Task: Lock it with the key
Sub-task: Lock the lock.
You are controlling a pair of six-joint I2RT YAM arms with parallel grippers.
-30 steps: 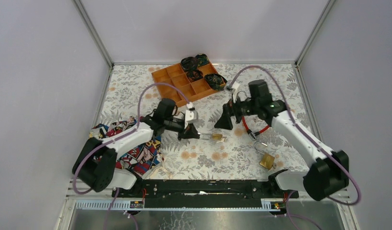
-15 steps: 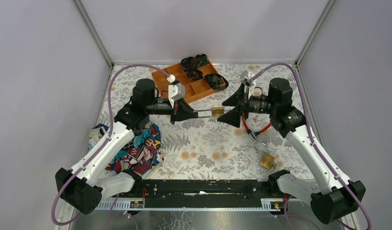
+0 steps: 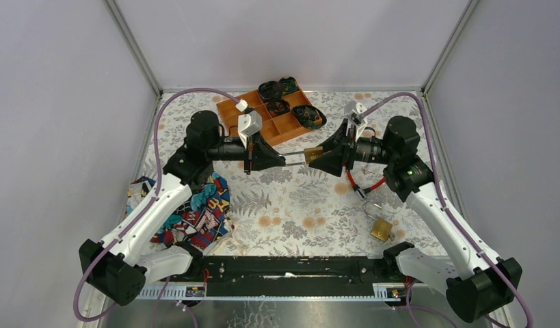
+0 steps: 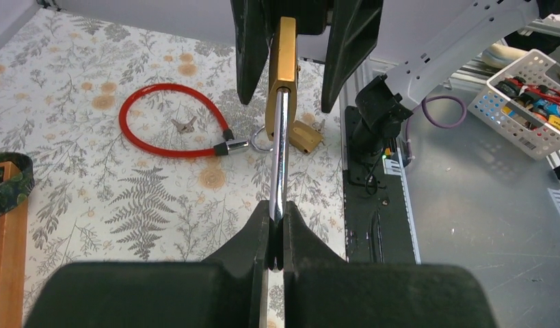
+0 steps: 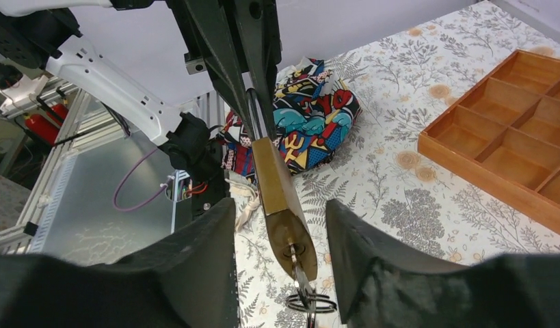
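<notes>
A brass padlock (image 3: 312, 154) with a long silver shackle (image 4: 280, 157) hangs in the air over the middle of the table. My left gripper (image 4: 277, 219) is shut on the shackle's end. The lock body (image 4: 284, 68) points at my right gripper (image 5: 278, 205). That gripper is open, with one finger on each side of the body (image 5: 277, 188) and a gap on both sides. A key (image 5: 299, 273) sits in the keyhole, and its ring (image 5: 311, 301) hangs below it. In the top view the left gripper (image 3: 282, 158) and the right gripper (image 3: 316, 157) face each other.
A red cable lock (image 3: 366, 186) and a second brass padlock (image 3: 381, 229) lie on the table at the right. An orange compartment tray (image 3: 263, 116) with dark items stands at the back. A colourful cloth (image 3: 195, 205) lies at the front left. A small key (image 4: 184, 125) lies inside the cable loop.
My left gripper has lifted the padlock from near the table. My right gripper has turned to face it and moved up until its fingers flank the lock body.
</notes>
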